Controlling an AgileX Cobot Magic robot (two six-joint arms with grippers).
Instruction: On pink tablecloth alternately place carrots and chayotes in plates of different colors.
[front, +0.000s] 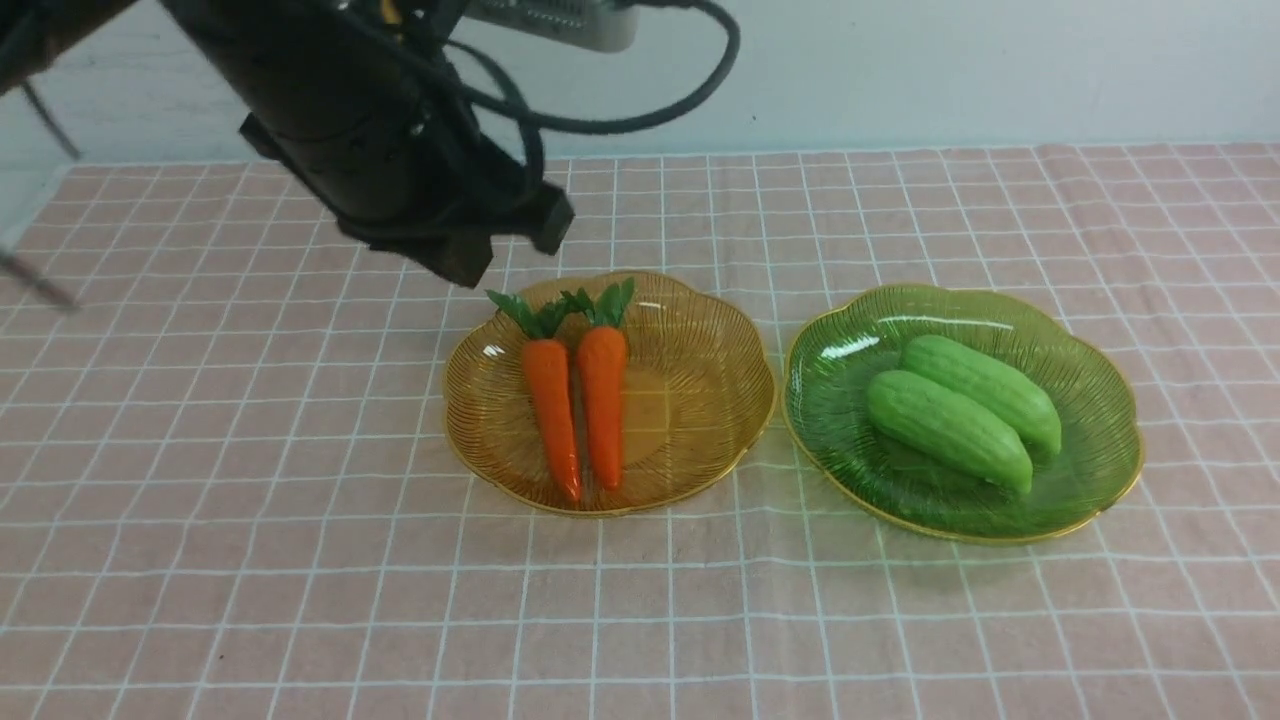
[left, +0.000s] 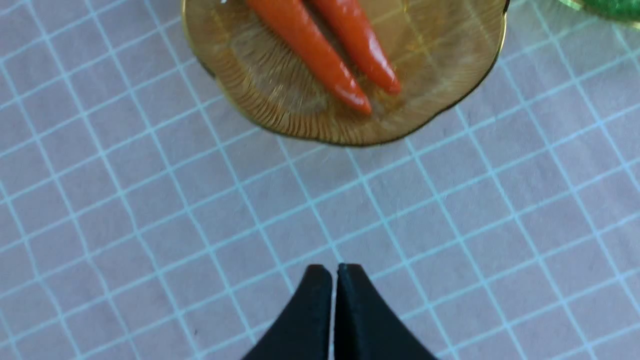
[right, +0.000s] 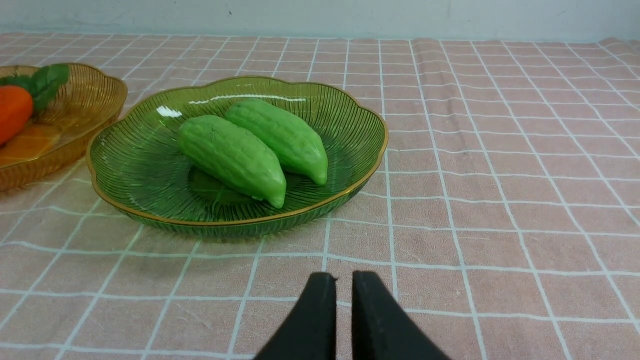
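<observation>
On the pink tablecloth (front: 300, 560), two carrots (front: 552, 400) (front: 603, 400) lie side by side in the amber plate (front: 700, 420), leafy tops pointing away from me. Two chayotes (front: 948, 428) (front: 985, 388) lie side by side in the green plate (front: 1090, 420). My left arm (front: 400, 150) hangs above the cloth behind and to the left of the amber plate. My left gripper (left: 334, 267) is shut and empty, over bare cloth near the carrot tips (left: 360, 102). My right gripper (right: 344, 275) is shut and empty, low over cloth in front of the green plate (right: 140, 165).
A pale wall (front: 950, 70) runs along the table's far edge. Black cables (front: 620, 120) loop from the left arm. The two plates stand close together mid-table. Open cloth lies left, right and in front of them.
</observation>
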